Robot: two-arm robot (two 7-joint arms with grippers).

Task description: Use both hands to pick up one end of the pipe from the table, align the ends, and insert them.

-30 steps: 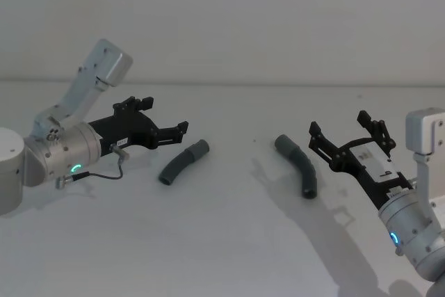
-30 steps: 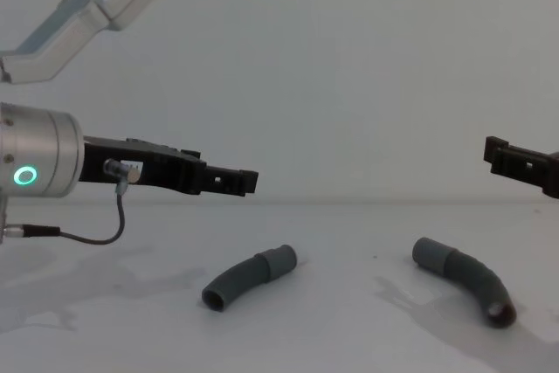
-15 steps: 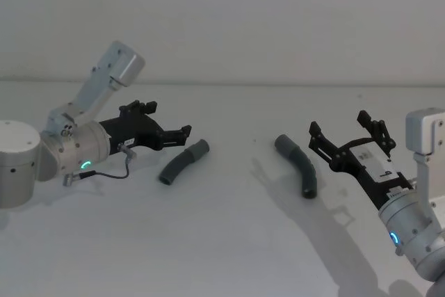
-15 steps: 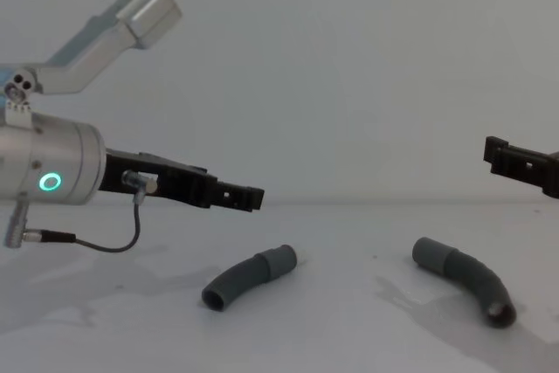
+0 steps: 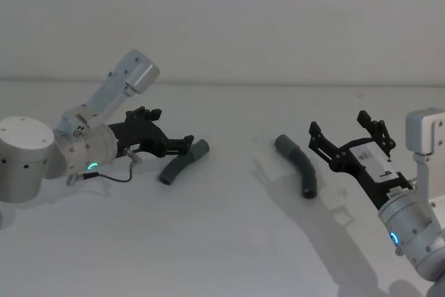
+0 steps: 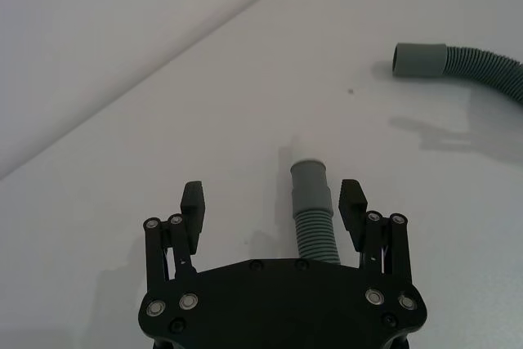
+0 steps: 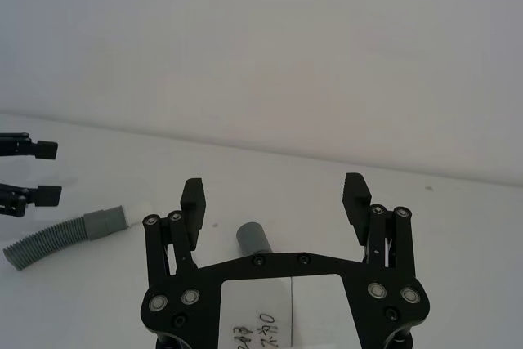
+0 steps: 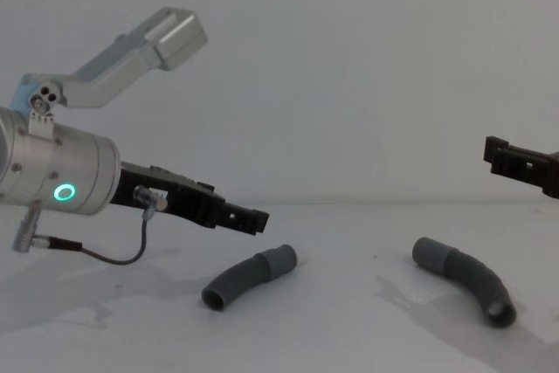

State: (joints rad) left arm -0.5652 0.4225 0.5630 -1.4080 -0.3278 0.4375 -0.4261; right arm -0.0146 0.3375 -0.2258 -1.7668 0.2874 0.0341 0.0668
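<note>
Two curved dark-grey pipe pieces lie apart on the white table (image 5: 222, 241). The left piece (image 5: 182, 161) (image 8: 249, 275) has its smooth end up between the open fingers of my left gripper (image 6: 272, 194), nearer one finger and untouched. That left gripper (image 5: 172, 129) (image 8: 253, 218) hovers low, just above this piece. The right piece (image 5: 297, 165) (image 8: 463, 277) lies in front of my right gripper (image 5: 338, 124) (image 7: 275, 188), which hangs open above the table; one end of this piece (image 7: 253, 239) shows below its fingers.
A thin grey cable (image 8: 113, 255) loops under the left wrist. A bare wall rises behind the table. Open table lies between the two pieces and in front of them.
My left gripper has dropped and moved forward toward the left pipe piece, tilting down. The right arm and both pieces have not moved.
</note>
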